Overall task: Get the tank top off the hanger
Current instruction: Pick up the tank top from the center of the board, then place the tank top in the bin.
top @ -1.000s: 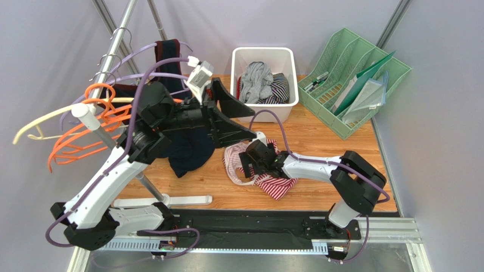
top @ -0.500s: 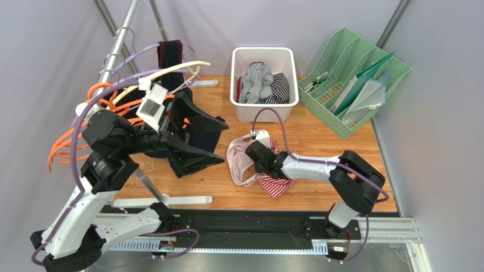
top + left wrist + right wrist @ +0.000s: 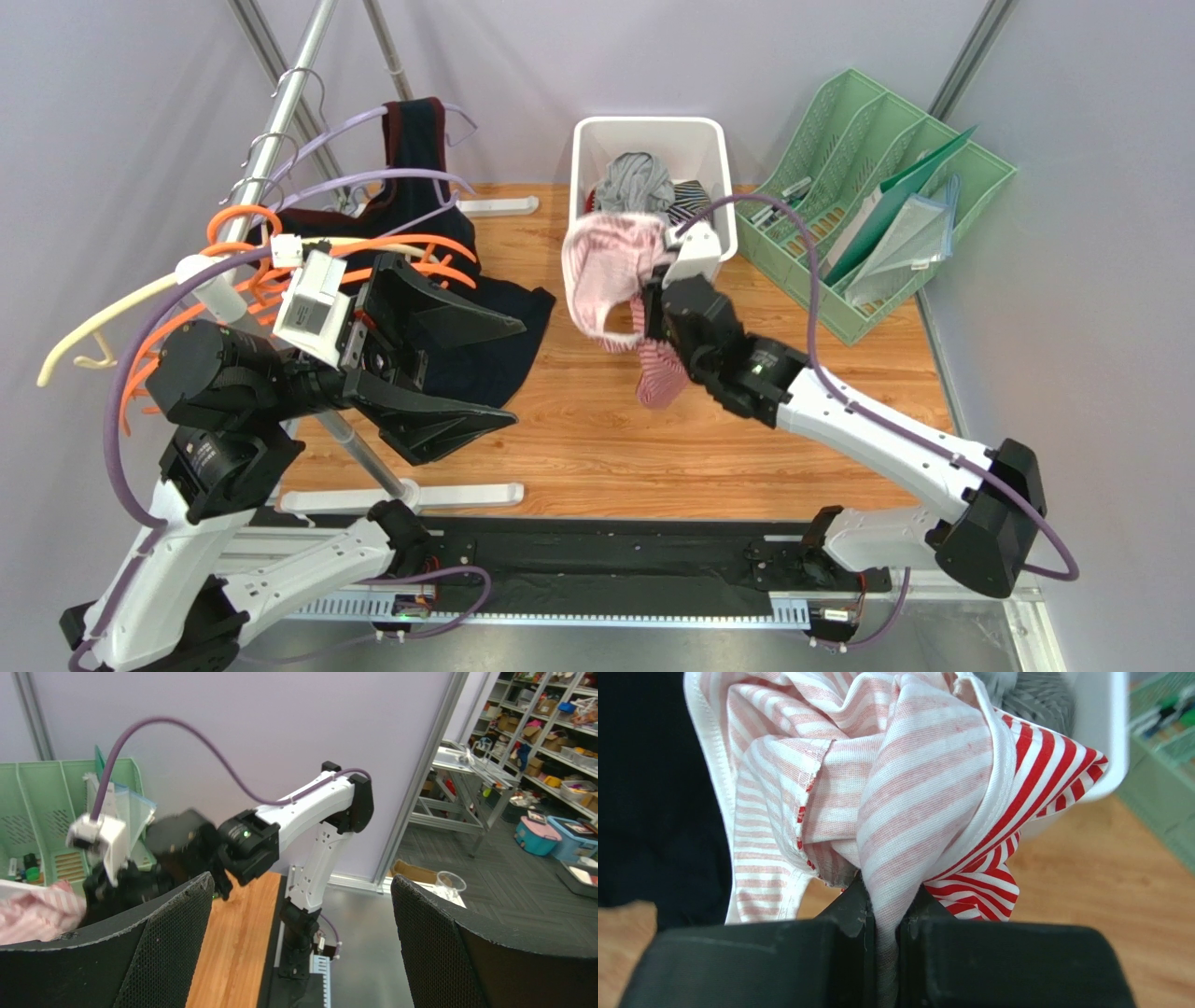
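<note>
The red-and-white striped tank top point(image 3: 617, 266) hangs bunched in the air just in front of the white bin point(image 3: 582, 182). My right gripper point(image 3: 654, 305) is shut on it; the right wrist view shows the cloth point(image 3: 913, 777) pinched between the closed black fingers point(image 3: 850, 913) of that gripper point(image 3: 884, 906). The tank top is on no hanger. A cream hanger point(image 3: 98, 329) sticks out bare at the rack's left. My left gripper point(image 3: 516, 360) stands wide open over a dark garment point(image 3: 498, 329), with nothing between its fingers point(image 3: 175, 938) in the left wrist view.
Orange hangers point(image 3: 183, 350) and lavender ones crowd the metal rack pole point(image 3: 281, 126). The rack's white foot point(image 3: 407, 493) lies near the front edge. Grey and striped clothes fill the bin. A green file tray point(image 3: 898, 196) stands at the back right.
My right gripper shut on the tank top and lifted it off the table toward the bin. The left arm drew back left and lower, and the cream hanger swung out to the rack's left.
</note>
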Available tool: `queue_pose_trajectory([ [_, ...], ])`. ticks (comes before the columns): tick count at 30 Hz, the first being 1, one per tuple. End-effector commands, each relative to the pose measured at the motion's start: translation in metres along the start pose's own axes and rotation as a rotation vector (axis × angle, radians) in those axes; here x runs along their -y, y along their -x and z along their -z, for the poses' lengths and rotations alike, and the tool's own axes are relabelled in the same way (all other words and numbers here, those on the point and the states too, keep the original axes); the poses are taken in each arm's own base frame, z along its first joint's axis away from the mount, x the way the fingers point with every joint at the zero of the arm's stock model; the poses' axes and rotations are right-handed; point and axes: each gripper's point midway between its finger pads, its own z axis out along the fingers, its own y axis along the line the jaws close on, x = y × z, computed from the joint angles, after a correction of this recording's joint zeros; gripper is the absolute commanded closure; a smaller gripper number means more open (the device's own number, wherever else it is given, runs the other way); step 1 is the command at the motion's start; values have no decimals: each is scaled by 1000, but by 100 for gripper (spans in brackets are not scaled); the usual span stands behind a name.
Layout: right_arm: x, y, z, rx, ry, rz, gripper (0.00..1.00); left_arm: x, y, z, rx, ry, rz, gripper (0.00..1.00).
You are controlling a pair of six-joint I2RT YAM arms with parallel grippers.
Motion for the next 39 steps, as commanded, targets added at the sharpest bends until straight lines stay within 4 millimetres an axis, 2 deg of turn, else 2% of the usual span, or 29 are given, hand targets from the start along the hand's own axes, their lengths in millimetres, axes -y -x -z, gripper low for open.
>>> queue_pose_trajectory([
  [1,16,130,5,281,-41,-65,100,-3,3,3,28,23,-63,1],
  [3,23,162,-5,331,-11,-73,100,-2,3,6,29,24,-73,1],
  [4,20,190,-10,384,7,-96,100,-2,2,7,27,25,-79,1],
  [6,31,214,-28,410,16,-117,100,-1,2,9,31,27,-88,1],
  [7,30,211,-54,384,10,-108,100,-2,1,8,33,28,-92,1],
  [8,35,242,-54,438,11,-123,100,-4,-2,8,31,27,-90,1],
  [9,35,253,-61,450,7,-123,100,-3,-3,8,36,23,-91,1],
  [10,36,252,-75,430,-4,-112,100,-3,-4,7,38,16,-92,1],
  [11,35,262,-92,440,-10,-113,100,-6,-8,5,37,11,-87,1],
  [13,37,256,-119,424,-37,-89,100,-10,-11,3,30,14,-86,1],
  [14,39,246,-145,404,-68,-81,98,-13,-13,2,25,19,-97,1],
  [16,47,229,-168,364,-115,-73,98,-21,-18,-1,9,41,-96,1],
  [17,53,215,-182,338,-161,-75,97,-24,-20,-2,1,47,-93,1],
  [18,60,191,-201,293,-196,-75,96,-28,-23,-4,-6,56,-90,1],
  [20,76,159,-219,227,-265,-117,96,-30,-26,-6,-15,55,-83,1],
  [21,81,132,-232,173,-286,-117,96,-32,-29,-8,-22,55,-73,1],
  [24,91,88,-248,81,-313,-176,94,-33,-31,-10,-33,47,-68,1],
  [25,97,67,-256,29,-321,-184,93,-35,-32,-10,-35,53,-70,1],
  [29,97,24,-277,-119,-289,-243,84,-38,-34,-11,-38,64,-57,1],
  [31,100,11,-278,-182,-300,-231,79,-40,-34,-12,-39,73,-46,1],
  [32,97,17,-281,-184,-285,-224,73,-40,-35,-13,-39,75,-28,1],
  [34,101,16,-276,-218,-296,-203,64,-42,-34,-14,-36,85,-7,1],
  [35,97,31,-271,-198,-285,-197,54,-42,-35,-14,-36,89,16,1],
  [37,100,42,-261,-204,-287,-170,42,-45,-33,-15,-29,111,38,1],
  [38,98,61,-250,-177,-284,-168,33,-46,-34,-15,-27,124,70,1],
  [39,99,70,-242,-173,-285,-153,27,-47,-33,-14,-22,135,82,1],
])
